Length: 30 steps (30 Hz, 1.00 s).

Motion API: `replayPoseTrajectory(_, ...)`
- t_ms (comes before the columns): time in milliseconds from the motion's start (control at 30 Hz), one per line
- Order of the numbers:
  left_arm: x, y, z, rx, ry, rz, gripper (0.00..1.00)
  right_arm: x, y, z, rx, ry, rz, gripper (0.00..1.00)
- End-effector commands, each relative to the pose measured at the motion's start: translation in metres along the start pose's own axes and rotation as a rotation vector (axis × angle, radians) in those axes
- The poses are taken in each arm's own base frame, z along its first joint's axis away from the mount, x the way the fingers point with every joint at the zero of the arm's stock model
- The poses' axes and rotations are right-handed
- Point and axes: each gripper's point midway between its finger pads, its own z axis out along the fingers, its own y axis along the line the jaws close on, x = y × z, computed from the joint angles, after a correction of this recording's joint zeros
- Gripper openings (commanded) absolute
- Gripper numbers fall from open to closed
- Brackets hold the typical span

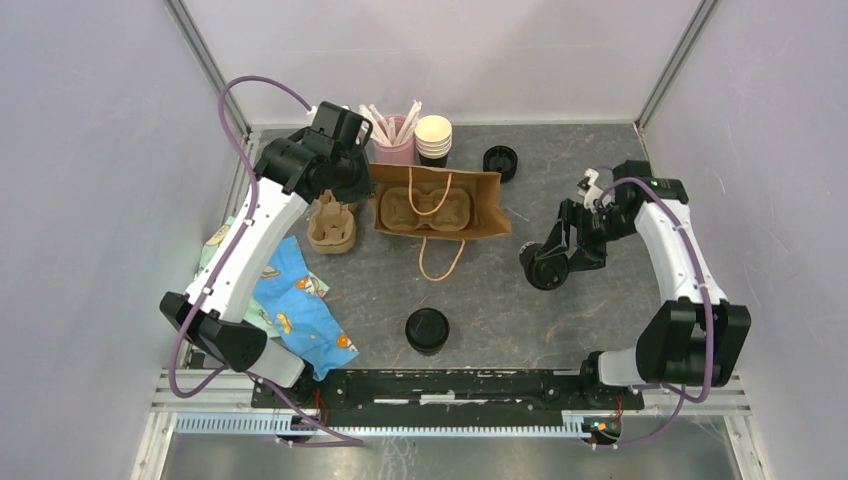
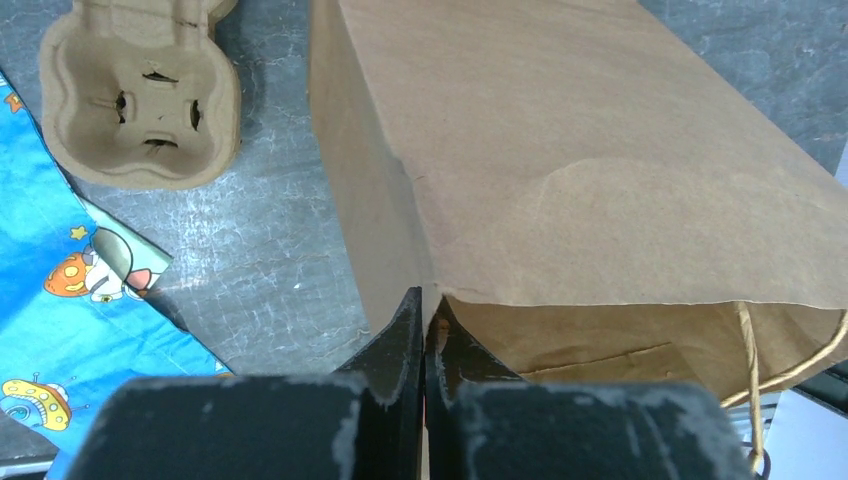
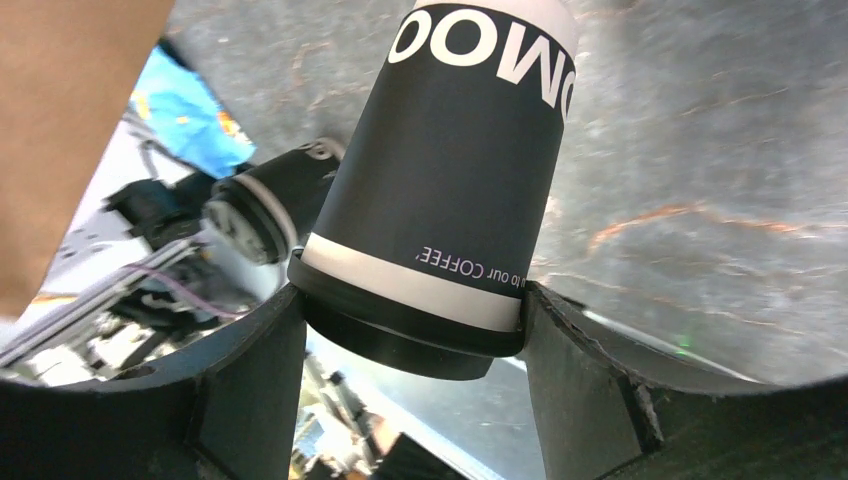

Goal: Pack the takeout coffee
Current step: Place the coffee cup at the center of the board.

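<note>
Beside the bag [image 1: 486,205], right hand [image 3: 412,312] clamps takeout coffee [image 3: 450,180], left hand [image 2: 424,322] pinches bag

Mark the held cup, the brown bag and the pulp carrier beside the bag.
held cup [image 3: 455,170]: right wrist view, on its black side wall.
brown bag [image 2: 600,170]: left wrist view, on its broad paper side.
pulp carrier [image 2: 150,110]: left wrist view, in its cup well.

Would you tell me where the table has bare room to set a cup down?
One bare patch of table lies between the lidded black cup and the right arm's base; another lies right of the lid stack, behind the takeout coffee. The back left is crowded: brown bag, cup carrier, straw cup, cup stack.
</note>
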Motion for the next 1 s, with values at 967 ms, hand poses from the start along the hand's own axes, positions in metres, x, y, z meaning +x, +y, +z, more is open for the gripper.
replayPoseTrajectory(967, -0.034, -0.007, -0.023, 0.071, -0.19, -0.012, 0.02, 0.079, -0.01, 0.044, -0.039, 0.292, 0.562, 0.1)
